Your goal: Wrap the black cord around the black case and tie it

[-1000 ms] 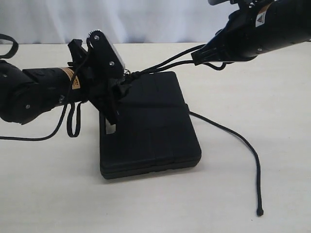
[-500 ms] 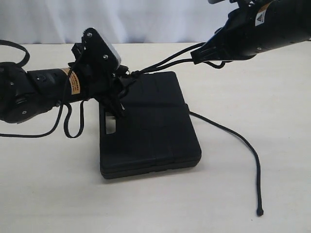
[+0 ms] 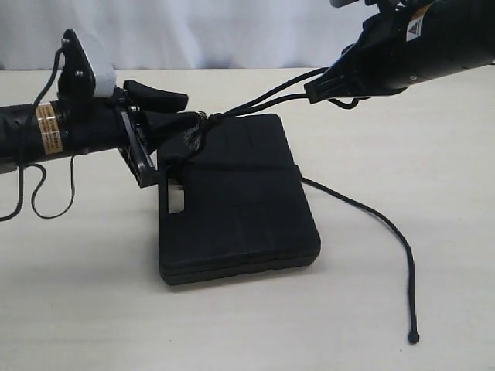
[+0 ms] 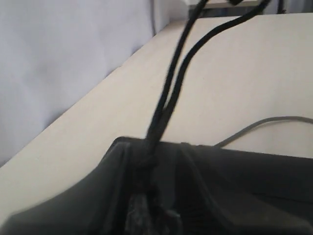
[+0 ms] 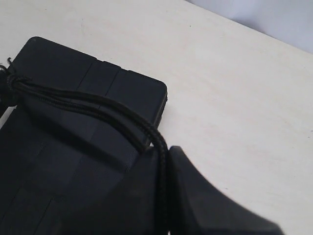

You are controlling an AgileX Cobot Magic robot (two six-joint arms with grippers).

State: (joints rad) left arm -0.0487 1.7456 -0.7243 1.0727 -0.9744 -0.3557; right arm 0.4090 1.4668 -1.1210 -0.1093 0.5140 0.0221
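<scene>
RISK: knot slips out | left gripper [image 3: 187, 112]: jaws narrow about frayed knot [image 3: 200, 129], clamp cannot be confirmed | right gripper [image 3: 315, 90]: closed on doubled black cord [image 3: 263, 100], taut | black case [image 3: 232, 205]: flat on table [image 3: 93, 309], knot above its far edge | CAUSE: added tension frees knot or drags case.

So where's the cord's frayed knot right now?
In the exterior view, left of centre: the knot sits at the tips of the left gripper, above the far left corner of the black case.

The cord [image 3: 363, 210] drops out of sight under the case [image 3: 240, 209] edge. Up close its knot [image 4: 141, 208] is a blur, so whether the left gripper [image 3: 188, 110] pinches it, I can't tell.
</scene>
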